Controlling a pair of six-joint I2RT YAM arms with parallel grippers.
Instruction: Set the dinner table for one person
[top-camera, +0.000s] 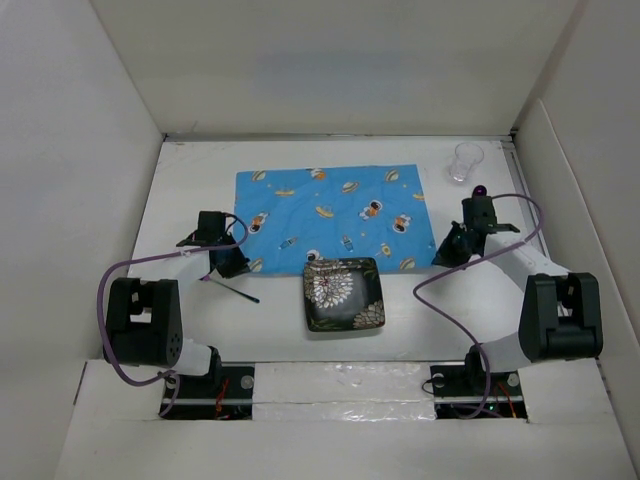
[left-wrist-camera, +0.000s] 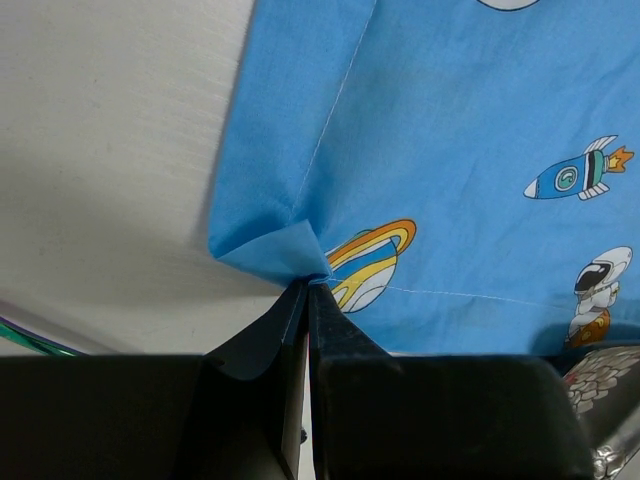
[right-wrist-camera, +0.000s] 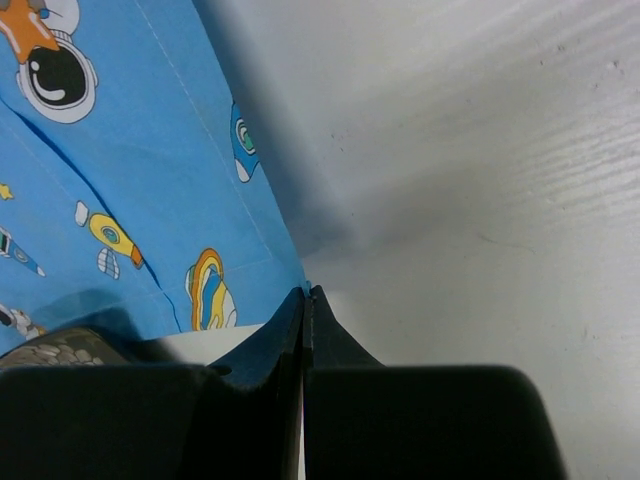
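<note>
A blue cartoon-print cloth (top-camera: 330, 212) lies spread flat on the white dinner table (top-camera: 185, 185). My left gripper (top-camera: 236, 263) is shut on the cloth's near left corner; in the left wrist view that corner (left-wrist-camera: 290, 250) is folded up and pinched at the gripper (left-wrist-camera: 308, 284). At the near right corner, my right gripper (top-camera: 444, 256) is shut too, and the right wrist view shows the cloth (right-wrist-camera: 130, 170) ending right at the closed gripper (right-wrist-camera: 307, 292). A dark square plate (top-camera: 344, 293) with a flower pattern overlaps the cloth's near edge.
A clear cup (top-camera: 465, 162) stands at the table's far right. A thin dark stick (top-camera: 236, 291) lies near the left gripper. White upright panels (top-camera: 80, 150) wall the table on the left, back and right.
</note>
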